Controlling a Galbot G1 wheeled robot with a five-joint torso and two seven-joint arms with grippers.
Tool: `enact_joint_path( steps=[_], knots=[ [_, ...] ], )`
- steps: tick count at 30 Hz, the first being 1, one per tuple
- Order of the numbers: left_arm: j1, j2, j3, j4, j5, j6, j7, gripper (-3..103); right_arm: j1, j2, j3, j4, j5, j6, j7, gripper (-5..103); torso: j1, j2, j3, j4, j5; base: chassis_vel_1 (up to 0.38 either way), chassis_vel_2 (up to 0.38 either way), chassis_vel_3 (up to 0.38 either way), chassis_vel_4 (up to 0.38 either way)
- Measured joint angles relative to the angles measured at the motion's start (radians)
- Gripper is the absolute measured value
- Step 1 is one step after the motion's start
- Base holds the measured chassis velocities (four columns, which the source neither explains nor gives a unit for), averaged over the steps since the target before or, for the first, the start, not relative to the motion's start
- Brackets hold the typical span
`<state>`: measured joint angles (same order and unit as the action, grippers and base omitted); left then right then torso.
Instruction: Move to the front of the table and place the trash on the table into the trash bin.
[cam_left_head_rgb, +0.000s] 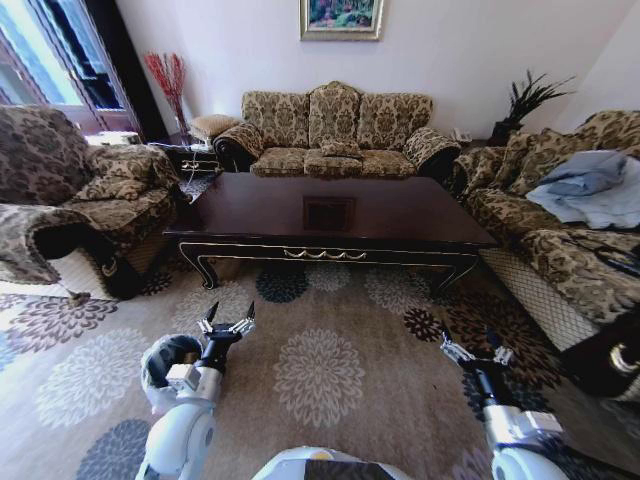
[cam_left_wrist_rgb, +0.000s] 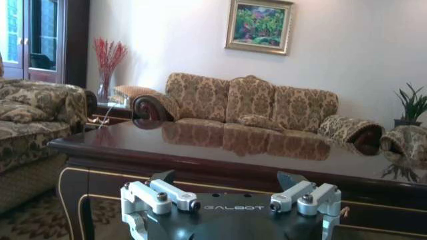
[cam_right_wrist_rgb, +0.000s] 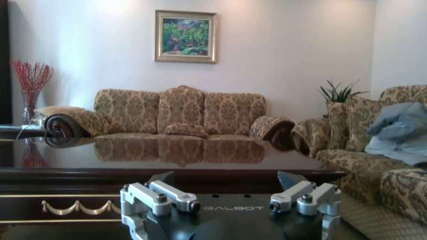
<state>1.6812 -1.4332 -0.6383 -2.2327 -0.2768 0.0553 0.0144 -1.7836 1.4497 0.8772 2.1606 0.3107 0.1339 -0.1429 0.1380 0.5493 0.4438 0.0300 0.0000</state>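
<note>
The table (cam_left_head_rgb: 400, 215) of glossy dark red-brown wood stands ahead of me on the carpet, its gold-trimmed front edge facing me. Its top reflects the sofa in the left wrist view (cam_left_wrist_rgb: 200, 150) and the right wrist view (cam_right_wrist_rgb: 133, 165). The trash is out of view. The trash bin (cam_left_head_rgb: 155, 360), round with a whitish liner, sits on the carpet at my lower left, partly behind my left arm. My left gripper (cam_left_head_rgb: 228, 322) (cam_left_wrist_rgb: 227, 177) is open and empty, short of the table. My right gripper (cam_left_head_rgb: 470, 345) (cam_right_wrist_rgb: 227, 177) is open and empty too, at the same distance.
Patterned sofas ring the table: one on the left (cam_left_head_rgb: 60, 200), one behind (cam_left_head_rgb: 335, 135), one on the right (cam_left_head_rgb: 560, 230) with a blue cloth (cam_left_head_rgb: 590, 180). A small side table with a vase of red twigs (cam_left_head_rgb: 168, 80) stands at the back left. Open carpet (cam_left_head_rgb: 320, 370) lies before me.
</note>
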Motion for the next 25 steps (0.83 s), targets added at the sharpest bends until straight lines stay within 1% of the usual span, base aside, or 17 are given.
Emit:
enact_joint_path(
  steps=[25],
  knots=[
    [0.000,0.000,0.000,-0.001,0.000,0.001,-0.001,100,0.000,0.000,0.000,0.000,0.001,0.000,0.000,100,0.001,0.002,0.001,0.0000,0.0000,0.000,0.000,0.000,0.000]
  ],
)
